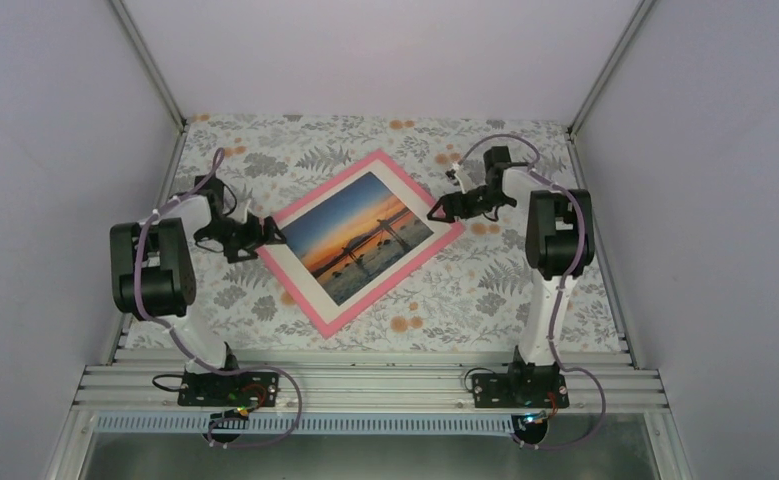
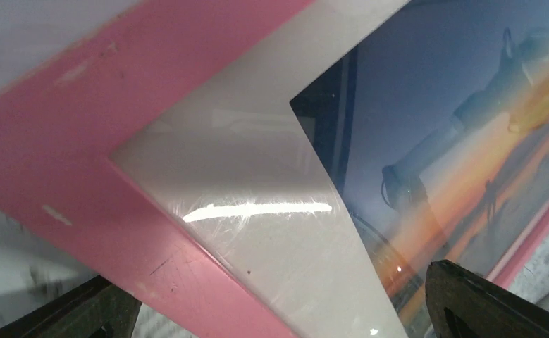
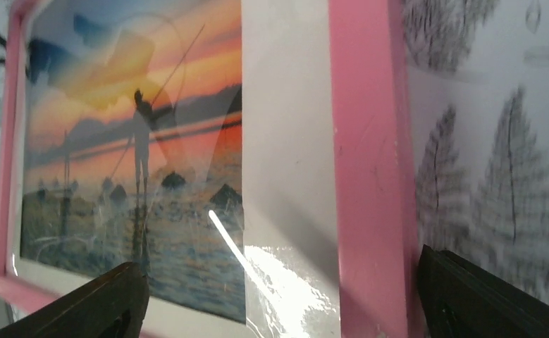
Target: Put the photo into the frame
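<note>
The rectangular sunset print (image 1: 360, 237), orange and blue over water with small dark figures, lies face up inside the thin pink rectangular frame (image 2: 46, 162). A white open mat border (image 2: 243, 176) surrounds it within the pink edge. The surface over the print and mat is glossy, with glare streaks in both wrist views.

The frame lies flat on the grey floral table covering (image 1: 485, 295), turned at an angle to the table edges, about midway between the two arms.

The left gripper (image 1: 265, 236) is at the frame's left corner. Its dark fingers (image 2: 95, 313) are spread wide, released, with the corner lying between them. The right gripper (image 1: 437, 212) is at the frame's right corner, its jaws likewise parted and unclenched, straddling the pink edge in the right wrist view.
</note>
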{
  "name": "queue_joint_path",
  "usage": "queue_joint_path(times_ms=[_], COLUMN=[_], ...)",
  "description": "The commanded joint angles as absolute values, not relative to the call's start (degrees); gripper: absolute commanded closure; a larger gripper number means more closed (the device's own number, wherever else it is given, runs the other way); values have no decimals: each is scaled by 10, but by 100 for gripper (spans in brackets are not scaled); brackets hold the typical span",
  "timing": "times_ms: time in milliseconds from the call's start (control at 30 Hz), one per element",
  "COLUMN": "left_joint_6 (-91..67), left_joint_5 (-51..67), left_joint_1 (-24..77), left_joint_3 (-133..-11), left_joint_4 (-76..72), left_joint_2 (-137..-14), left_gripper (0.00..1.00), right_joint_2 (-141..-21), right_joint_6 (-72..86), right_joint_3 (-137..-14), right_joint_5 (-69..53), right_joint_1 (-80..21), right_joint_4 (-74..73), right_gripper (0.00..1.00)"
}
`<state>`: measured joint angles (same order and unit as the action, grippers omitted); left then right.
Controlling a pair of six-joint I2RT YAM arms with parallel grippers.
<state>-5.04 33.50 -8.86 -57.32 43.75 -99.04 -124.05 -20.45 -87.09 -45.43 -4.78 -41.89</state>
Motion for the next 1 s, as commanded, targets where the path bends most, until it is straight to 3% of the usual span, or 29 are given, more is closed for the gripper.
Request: queue_joint_path(times_ms=[0,367,967], left_joint_6=[-41,3,30], left_joint_5=[337,299,298], left_joint_1=[-59,-2,25], left_joint_3=[-631,-733,-768], left_joint_4=[386,372,386], left_joint_2=[-1061,-1161,-1194], left_gripper=[0,3,5], right_joint_2=[-1220,-1096,-1061], right_joint_6=[-253,-414,-437], right_joint_3=[-780,-591,-526], right_joint_5=[-431,-326,-295], right_joint_1=[-49,-49,-51], right_joint_4=[-520,-614,-631], right_gripper=[7,9,12])
